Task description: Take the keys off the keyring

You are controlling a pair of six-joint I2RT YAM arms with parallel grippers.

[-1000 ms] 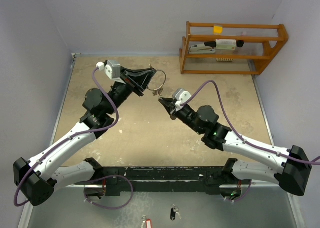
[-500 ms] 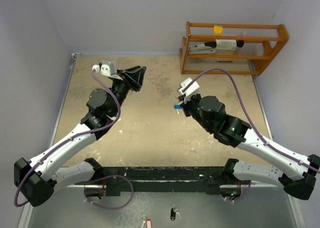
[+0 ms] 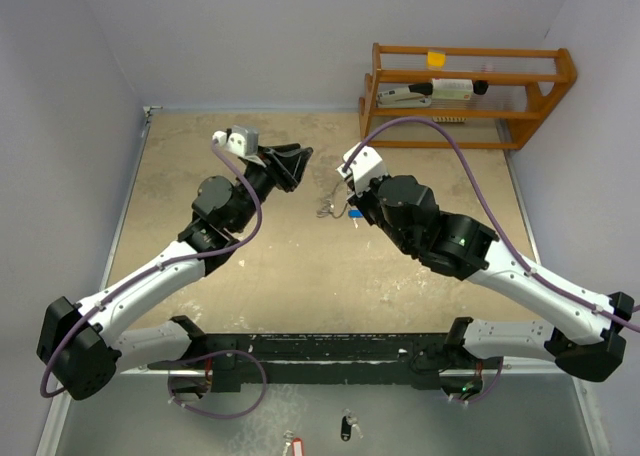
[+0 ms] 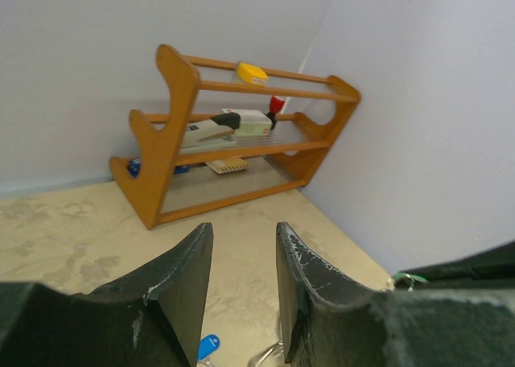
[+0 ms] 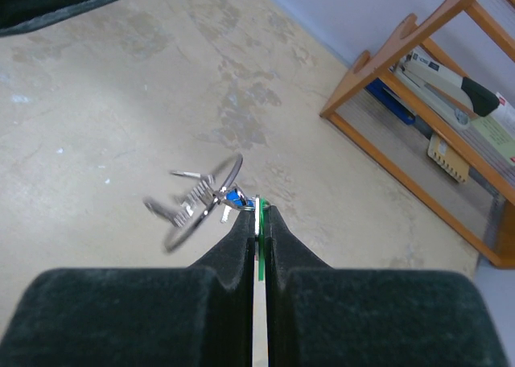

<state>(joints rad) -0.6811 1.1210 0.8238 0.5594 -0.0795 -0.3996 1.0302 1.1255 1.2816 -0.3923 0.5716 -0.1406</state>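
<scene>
My right gripper (image 5: 258, 210) is shut on the green-headed key (image 5: 260, 246), whose metal blade runs back between the fingers. The keyring (image 5: 201, 202), blurred and swinging, dangles from it just ahead of the tips, above the table. The blue-headed key (image 5: 235, 196) lies on the table. In the top view the keyring (image 3: 328, 208) hangs by the right gripper (image 3: 348, 202). My left gripper (image 3: 297, 162) is open and empty, a little to the keyring's left. In the left wrist view the left gripper (image 4: 243, 230) stands above the blue key (image 4: 208, 345).
A wooden rack (image 3: 465, 96) holding a stapler and small items stands at the back right, and also shows in the left wrist view (image 4: 241, 142). A black-tagged key (image 3: 347, 426) and a red-tagged key (image 3: 291, 444) lie in front of the arm bases. Walls close in on three sides.
The left gripper, which held the big ring a second ago, has let go and stands open. The keyring now hangs from the right gripper, which has moved a little to the right.
</scene>
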